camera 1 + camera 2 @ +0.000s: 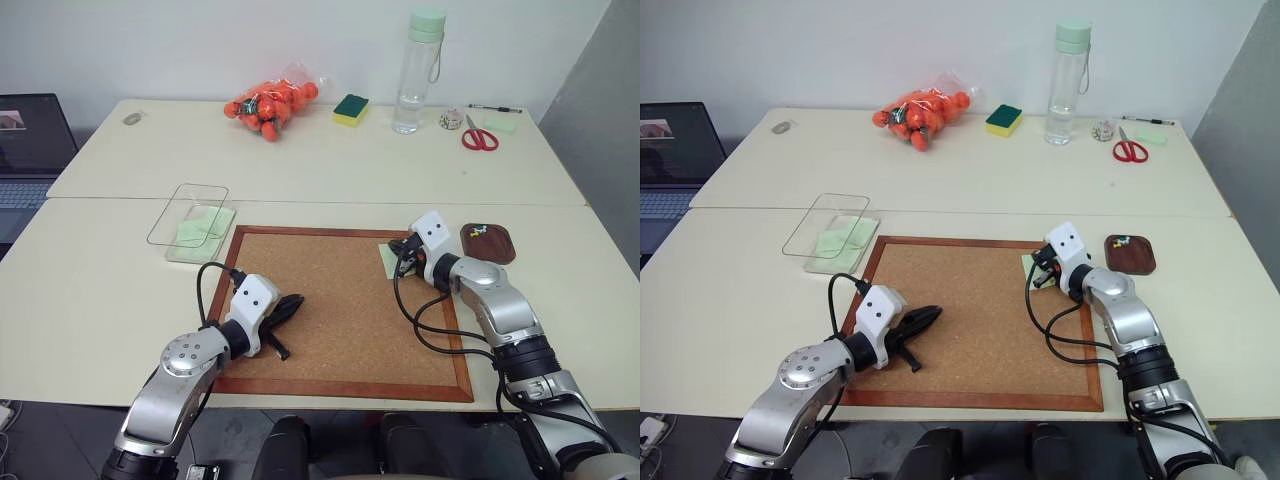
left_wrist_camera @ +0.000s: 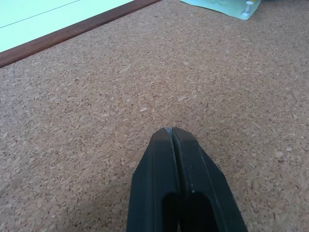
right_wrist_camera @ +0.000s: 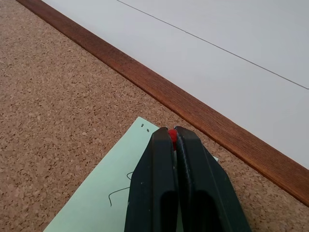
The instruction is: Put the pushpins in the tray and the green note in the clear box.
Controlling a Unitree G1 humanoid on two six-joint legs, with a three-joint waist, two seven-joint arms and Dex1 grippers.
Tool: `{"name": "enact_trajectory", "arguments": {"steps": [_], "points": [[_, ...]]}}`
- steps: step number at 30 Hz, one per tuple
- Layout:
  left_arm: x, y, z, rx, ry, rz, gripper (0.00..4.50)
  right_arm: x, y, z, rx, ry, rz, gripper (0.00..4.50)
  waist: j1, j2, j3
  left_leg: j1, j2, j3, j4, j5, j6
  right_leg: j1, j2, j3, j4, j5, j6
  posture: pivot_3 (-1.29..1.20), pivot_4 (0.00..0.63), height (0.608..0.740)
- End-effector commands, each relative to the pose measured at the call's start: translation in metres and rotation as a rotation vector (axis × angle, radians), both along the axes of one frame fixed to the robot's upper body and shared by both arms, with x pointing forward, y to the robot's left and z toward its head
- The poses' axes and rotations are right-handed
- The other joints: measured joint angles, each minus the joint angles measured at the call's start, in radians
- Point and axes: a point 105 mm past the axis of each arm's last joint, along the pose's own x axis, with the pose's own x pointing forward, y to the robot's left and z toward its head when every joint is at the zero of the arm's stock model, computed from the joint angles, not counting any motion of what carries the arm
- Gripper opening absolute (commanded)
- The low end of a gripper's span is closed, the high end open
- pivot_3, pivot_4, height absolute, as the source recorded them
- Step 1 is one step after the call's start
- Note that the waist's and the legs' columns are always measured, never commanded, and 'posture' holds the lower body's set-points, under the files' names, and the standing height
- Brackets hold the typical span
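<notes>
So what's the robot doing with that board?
It is clearing a cork board. The right tool is shut on a red pushpin that sits on a green note at the board's right edge. The brown tray beside it already holds a few pushpins. The clear box off the board's left corner has green paper in it. The left tool is shut and holds nothing, over the cork.

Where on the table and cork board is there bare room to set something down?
The cork board is bare between the left gripper and the green note. The near-left tabletop by the clear box is free. The far edge is crowded: oranges, sponge, bottle, scissors.
</notes>
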Motion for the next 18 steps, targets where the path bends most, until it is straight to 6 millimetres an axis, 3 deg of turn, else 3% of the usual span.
{"name": "enact_trajectory", "arguments": {"steps": [1, 7, 18], "points": [[-0.006, -0.007, -0.008, -0.004, 0.028, -0.026, 0.0, 0.002, 0.001, 0.034, 0.052, -0.118, 0.018, 0.05, 0.0, 0.0, 0.0, 0.0, 0.0, 0.0, 0.0, 0.0, 0.0, 0.0, 0.0, 0.0, 0.0, 0.0, 0.0, 0.0, 0.15, 0.74], [-0.011, -0.008, -0.011, -0.004, 0.04, -0.028, 0.0, -0.001, 0.0, 0.051, 0.1, -0.143, 0.025, 0.05, 0.0, 0.0, 0.0, -0.001, 0.0, 0.0, 0.0, 0.0, 0.0, -0.001, 0.0, 0.0, 0.0, 0.0, 0.0, 0.0, 0.15, 0.74], [-0.017, -0.009, -0.015, 0.005, 0.06, -0.044, 0.0, -0.007, -0.002, 0.054, 0.163, -0.105, 0.01, 0.05, -0.001, 0.001, 0.0, 0.0, 0.0, 0.0, 0.0, 0.0, 0.0, -0.001, -0.001, 0.0, 0.0, 0.0, 0.0, 0.0, 0.15, 0.74]]}}
